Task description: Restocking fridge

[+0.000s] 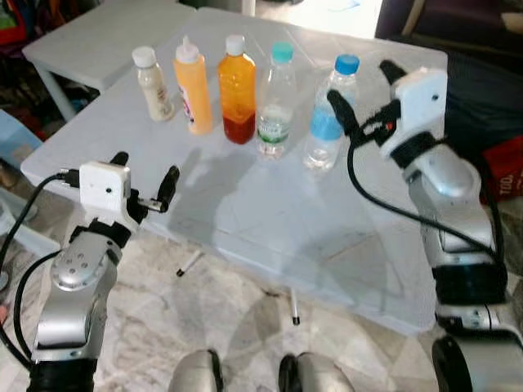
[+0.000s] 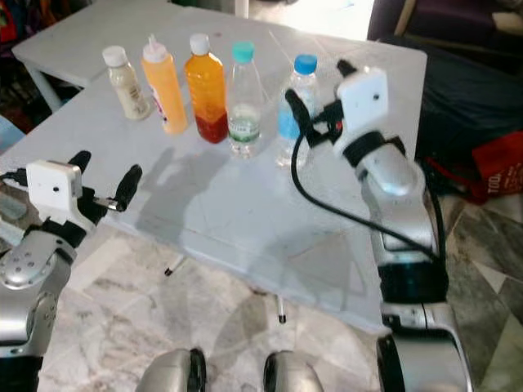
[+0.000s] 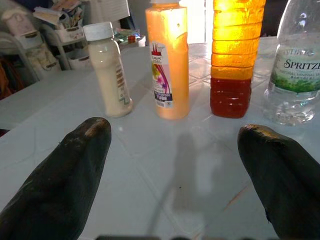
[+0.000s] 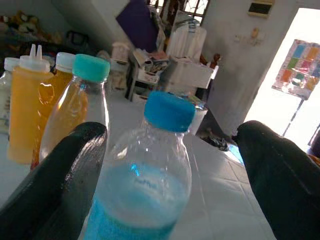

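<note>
Looks like the pickup step: right hand [image 1: 365, 88] open just short of the blue-capped bottle [image 1: 329, 114] at upper right of the tabletop [image 1: 245, 220], next needs moving in around it, then closing; left hand [image 1: 145, 175] open too.

1. We are in a lived-in home: a white plastic folding table [image 1: 245, 212] stands on a marble-patterned tile floor [image 1: 237, 327].
2. Behind it we see cluttered white storage shelves [image 4: 187, 70], stacked household oddments and a bright open doorway [image 4: 305, 75].
3. A dark sofa [image 2: 466, 90] sits beside the table.
</note>
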Available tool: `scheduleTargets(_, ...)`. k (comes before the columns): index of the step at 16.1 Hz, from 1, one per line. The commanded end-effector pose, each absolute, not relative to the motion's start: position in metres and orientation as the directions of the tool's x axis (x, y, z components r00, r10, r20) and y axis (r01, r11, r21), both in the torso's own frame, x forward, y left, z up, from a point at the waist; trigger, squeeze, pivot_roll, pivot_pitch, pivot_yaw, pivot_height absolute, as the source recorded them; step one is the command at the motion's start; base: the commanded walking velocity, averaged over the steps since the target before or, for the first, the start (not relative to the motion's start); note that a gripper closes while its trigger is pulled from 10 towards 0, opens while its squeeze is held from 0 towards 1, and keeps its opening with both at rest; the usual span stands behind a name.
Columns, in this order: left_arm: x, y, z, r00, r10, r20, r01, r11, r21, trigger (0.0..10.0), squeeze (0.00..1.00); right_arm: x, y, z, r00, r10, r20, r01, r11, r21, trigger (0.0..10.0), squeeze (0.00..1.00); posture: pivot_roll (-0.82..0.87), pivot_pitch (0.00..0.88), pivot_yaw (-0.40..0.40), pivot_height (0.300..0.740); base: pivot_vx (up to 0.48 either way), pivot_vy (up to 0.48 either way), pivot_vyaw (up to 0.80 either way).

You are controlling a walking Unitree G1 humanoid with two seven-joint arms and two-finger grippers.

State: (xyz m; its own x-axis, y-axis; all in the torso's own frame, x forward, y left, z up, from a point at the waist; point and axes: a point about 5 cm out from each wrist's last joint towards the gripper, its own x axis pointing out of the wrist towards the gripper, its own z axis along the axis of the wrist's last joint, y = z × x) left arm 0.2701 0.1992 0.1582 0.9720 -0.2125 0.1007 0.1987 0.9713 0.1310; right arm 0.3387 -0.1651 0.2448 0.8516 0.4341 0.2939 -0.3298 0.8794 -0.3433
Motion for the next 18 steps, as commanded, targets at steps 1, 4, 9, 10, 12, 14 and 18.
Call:
scheduleTargets(1, 0.269, 0.200, 0.160, 0.971, -0.220, 0.096, 0.205, 0.968, 0.146, 10.0, 0.00, 0.341, -0.164, 0.252, 0.832, 0.462, 0.307, -0.360, 0.871, -0.336, 10.0, 0.00, 0.03, 0.157, 0.016, 0.740, 0.000, 0.000, 0.00)
scheduleTargets(4, 0.268, 0.200, 0.159, 0.971, -0.222, 0.092, 0.207, 0.967, 0.150, 10.0, 0.00, 0.352, -0.161, 0.259, 0.827, 0.469, 0.308, -0.398, 0.877, -0.268, 10.0, 0.00, 0.03, 0.159, 0.010, 0.740, 0.000, 0.000, 0.00)
scheduleTargets(9, 0.267, 0.201, 0.158, 0.971, -0.223, 0.082, 0.208, 0.966, 0.155, 10.0, 0.00, 0.368, -0.155, 0.273, 0.825, 0.469, 0.316, -0.442, 0.883, -0.157, 0.9, 0.00, 0.04, 0.158, 0.008, 0.740, 0.000, 0.000, 0.00)
scheduleTargets(10, 0.267, 0.201, 0.158, 0.971, -0.224, 0.082, 0.210, 0.965, 0.156, 10.0, 0.00, 0.368, -0.153, 0.273, 0.831, 0.463, 0.309, -0.443, 0.886, -0.138, 0.0, 0.00, 0.04, 0.157, 0.007, 0.740, 0.000, 0.000, 0.00)
scheduleTargets(12, 0.267, 0.200, 0.158, 0.971, -0.227, 0.080, 0.213, 0.964, 0.157, 10.0, 0.00, 0.366, -0.146, 0.268, 0.832, 0.473, 0.292, -0.456, 0.881, -0.126, 0.0, 0.00, 0.04, 0.157, 0.007, 0.740, 0.000, 0.000, 0.00)
scheduleTargets(14, 0.266, 0.198, 0.156, 0.968, -0.243, 0.062, 0.230, 0.959, 0.166, 10.0, 0.00, 0.364, -0.143, 0.265, 0.837, 0.475, 0.272, -0.465, 0.879, -0.105, 0.0, 0.00, 0.04, 0.158, 0.010, 0.740, 0.000, 0.000, 0.00)
scheduleTargets(18, 0.267, 0.194, 0.153, 0.962, -0.271, 0.037, 0.260, 0.950, 0.174, 10.0, 0.00, 0.361, -0.137, 0.263, 0.844, 0.483, 0.234, -0.475, 0.875, -0.091, 0.0, 0.00, 0.04, 0.157, 0.010, 0.740, 0.000, 0.000, 0.00)
